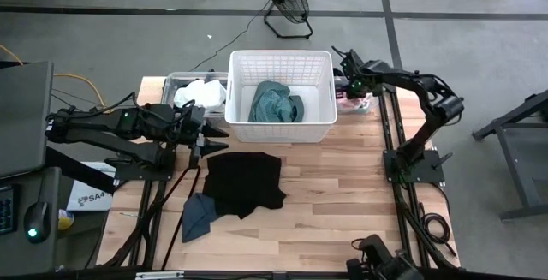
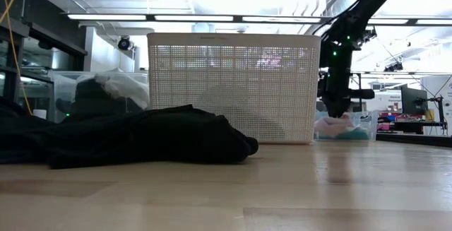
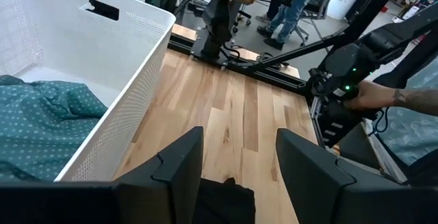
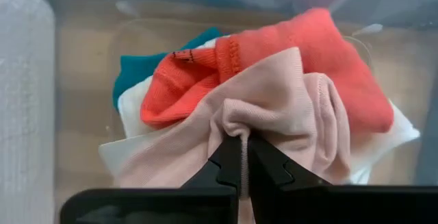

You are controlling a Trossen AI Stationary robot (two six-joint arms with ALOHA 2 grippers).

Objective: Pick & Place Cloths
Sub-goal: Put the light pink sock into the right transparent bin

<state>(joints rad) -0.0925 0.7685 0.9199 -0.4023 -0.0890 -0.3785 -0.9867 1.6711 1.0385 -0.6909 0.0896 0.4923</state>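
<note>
A black cloth [image 1: 244,181] lies spread on the table, with a dark blue cloth [image 1: 199,216] at its near-left corner. A teal cloth [image 1: 276,102] lies in the white lattice basket [image 1: 318,62]. My left gripper [image 1: 214,139] [image 3: 239,148] hovers open over the black cloth's far-left edge [image 3: 226,198]. My right gripper [image 1: 349,87] [image 4: 243,140] reaches down into a clear bin [image 2: 367,121] right of the basket. It is shut on a pale pink cloth [image 4: 274,107] atop a pile of coral [image 4: 294,53], teal [image 4: 133,73] and white [image 4: 133,104] cloths. My right gripper pinches a raised fold [image 4: 236,122] near the middle of the pale pink cloth between its two fingertips, coming from above and pointing down. The cloth gathers into creases at the fingers. The rest of it lies slack on the pile in the bin.
A second clear bin [image 1: 175,81] holding white cloths [image 1: 201,93] stands left of the basket, just beyond my left arm. Bare wood stretches right of the black cloth. A person's hand [image 3: 375,95] shows by my right arm, and a floor fan [image 1: 284,2] stands beyond the table.
</note>
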